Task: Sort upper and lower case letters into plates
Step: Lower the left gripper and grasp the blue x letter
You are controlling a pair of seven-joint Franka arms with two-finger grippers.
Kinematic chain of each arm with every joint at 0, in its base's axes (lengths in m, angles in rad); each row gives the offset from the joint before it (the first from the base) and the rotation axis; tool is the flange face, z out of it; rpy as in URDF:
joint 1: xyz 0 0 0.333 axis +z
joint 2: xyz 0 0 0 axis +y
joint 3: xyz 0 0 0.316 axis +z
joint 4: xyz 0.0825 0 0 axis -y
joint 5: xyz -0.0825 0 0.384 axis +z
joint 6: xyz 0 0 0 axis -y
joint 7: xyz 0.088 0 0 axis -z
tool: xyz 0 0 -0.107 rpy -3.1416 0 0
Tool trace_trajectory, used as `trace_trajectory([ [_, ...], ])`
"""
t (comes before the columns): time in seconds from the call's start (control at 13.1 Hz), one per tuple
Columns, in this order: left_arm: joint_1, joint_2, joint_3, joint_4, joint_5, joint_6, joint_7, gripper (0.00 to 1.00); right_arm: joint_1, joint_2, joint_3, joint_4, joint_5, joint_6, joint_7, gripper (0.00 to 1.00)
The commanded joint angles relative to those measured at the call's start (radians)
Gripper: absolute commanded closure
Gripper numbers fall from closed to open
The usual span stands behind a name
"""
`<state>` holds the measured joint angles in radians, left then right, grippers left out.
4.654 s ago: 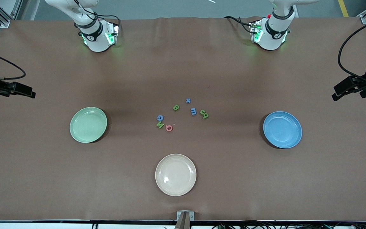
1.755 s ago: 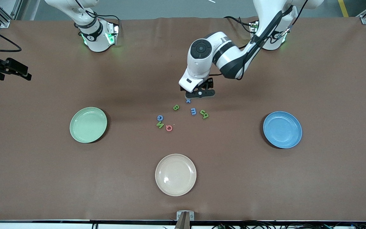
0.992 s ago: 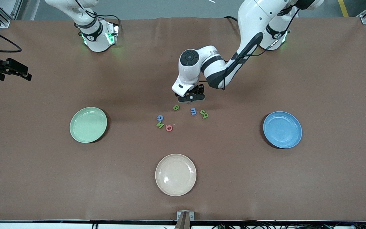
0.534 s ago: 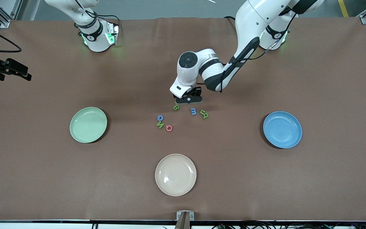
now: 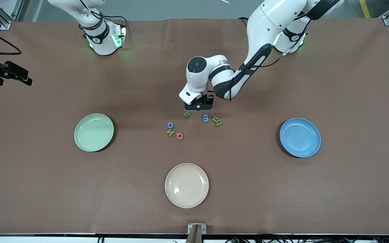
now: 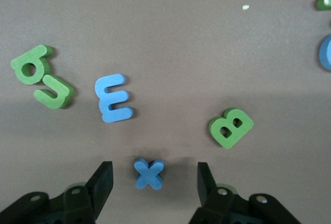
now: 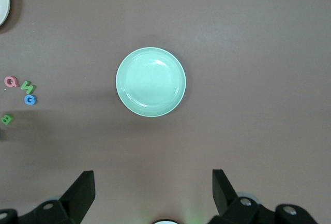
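Left gripper is sitting low over the table with fingers spread, blue x lying between them, untouched. Green B and blue m are lying just nearer the front camera. Right gripper is waiting spread wide, up over the table by the green plate; blue plate is sitting toward the left arm's end

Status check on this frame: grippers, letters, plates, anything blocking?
Left gripper low over blue x, fingers open astride it, not gripping. Right gripper open, waiting above green plate. Green plate, blue plate both without letters. Nothing blocking.
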<state>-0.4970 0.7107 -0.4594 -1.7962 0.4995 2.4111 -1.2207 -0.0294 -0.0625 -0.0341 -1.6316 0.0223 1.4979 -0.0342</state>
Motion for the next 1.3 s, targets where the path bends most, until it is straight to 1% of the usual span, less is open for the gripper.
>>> trace_trajectory([
  [0.0,-0.018,0.023,0.010,0.020,0.048,0.005,-0.020,0.30,-0.015,-0.011,0.011,0.001,0.004,0.001,0.000,0.00],
  [0.15,-0.018,0.024,0.010,0.018,0.050,0.003,-0.020,0.31,-0.011,-0.008,0.011,-0.001,0.004,0.001,-0.001,0.00],
  [0.53,-0.018,0.024,0.010,0.012,0.051,-0.001,-0.019,0.40,-0.007,-0.005,0.013,-0.004,0.011,0.002,0.000,0.00],
  [0.84,-0.018,0.026,0.011,0.011,0.063,-0.003,-0.019,0.57,-0.009,-0.002,0.013,0.001,0.011,0.007,-0.009,0.00],
  [0.99,-0.018,0.027,0.010,0.011,0.067,-0.001,-0.019,0.63,-0.007,0.004,0.013,0.001,0.011,0.008,-0.010,0.00],
  [1.22,-0.018,0.033,0.011,0.011,0.077,-0.003,-0.019,0.67,-0.006,0.004,0.013,0.001,0.011,0.012,-0.009,0.00],
])
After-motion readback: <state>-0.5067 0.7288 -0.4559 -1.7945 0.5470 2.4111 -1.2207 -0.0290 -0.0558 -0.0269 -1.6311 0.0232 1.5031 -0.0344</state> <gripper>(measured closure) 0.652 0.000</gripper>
